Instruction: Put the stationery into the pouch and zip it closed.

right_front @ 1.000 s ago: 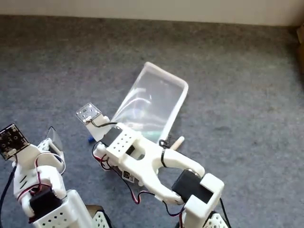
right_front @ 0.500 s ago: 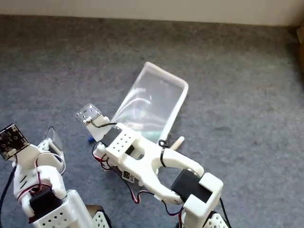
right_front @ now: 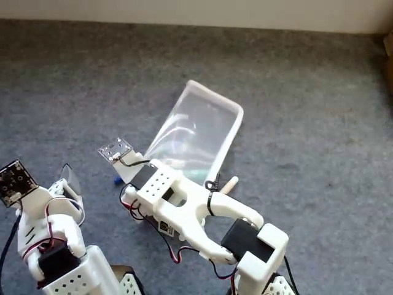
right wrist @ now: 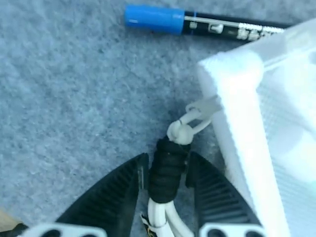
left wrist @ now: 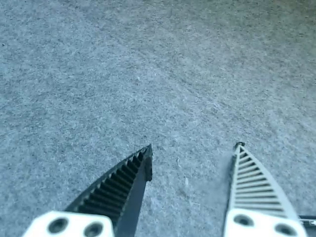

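Hardly any move vs 1 s ago: my R arm (right_front: 184, 203) dipped a hair at the wrist. R gripper (right wrist: 167, 157) is closing on the zip pull (right wrist: 169, 175) of the pouch (right wrist: 276, 123). Pen (right wrist: 197, 22) lies on carpet (right wrist: 59, 98) just beside the pouch corner. L gripper (left wrist: 192, 153) has fingers apart, over carpet.

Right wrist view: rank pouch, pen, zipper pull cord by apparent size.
1. Clear white plastic pouch, cropped by the frame.
2. Blue-capped black pen, far end partly hidden.
3. Black-wrapped zipper pull cord.
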Robot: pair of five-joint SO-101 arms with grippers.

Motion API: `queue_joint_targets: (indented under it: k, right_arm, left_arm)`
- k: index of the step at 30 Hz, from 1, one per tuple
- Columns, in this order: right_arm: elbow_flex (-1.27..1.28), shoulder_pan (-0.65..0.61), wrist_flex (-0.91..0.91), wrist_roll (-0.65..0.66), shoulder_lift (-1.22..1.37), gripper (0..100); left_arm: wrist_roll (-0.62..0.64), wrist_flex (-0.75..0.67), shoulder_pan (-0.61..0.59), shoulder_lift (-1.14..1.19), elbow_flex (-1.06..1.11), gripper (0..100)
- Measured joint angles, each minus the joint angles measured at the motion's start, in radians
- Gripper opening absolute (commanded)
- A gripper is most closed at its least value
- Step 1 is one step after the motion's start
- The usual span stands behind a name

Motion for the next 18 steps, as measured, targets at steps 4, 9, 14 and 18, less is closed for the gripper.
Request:
queue_joint_targets:
  k: [4,9,14,18]
  right_arm:
    - [0.000,0.000,0.000,0.000,0.000,8.7]
    - [0.000,0.000,0.000,0.000,0.000,0.2]
    - [0.000,0.003,0.006,0.012,0.000,0.6]
    - [-0.002,0.003,0.049,0.035,0.000,0.6]
  left_arm:
    - [0.000,0.000,0.000,0.000,0.000,25]
    - [0.000,0.000,0.000,0.000,0.000,25]
    - [0.000,0.000,0.000,0.000,0.000,25]
    - [0.000,0.000,0.000,0.000,0.000,25]
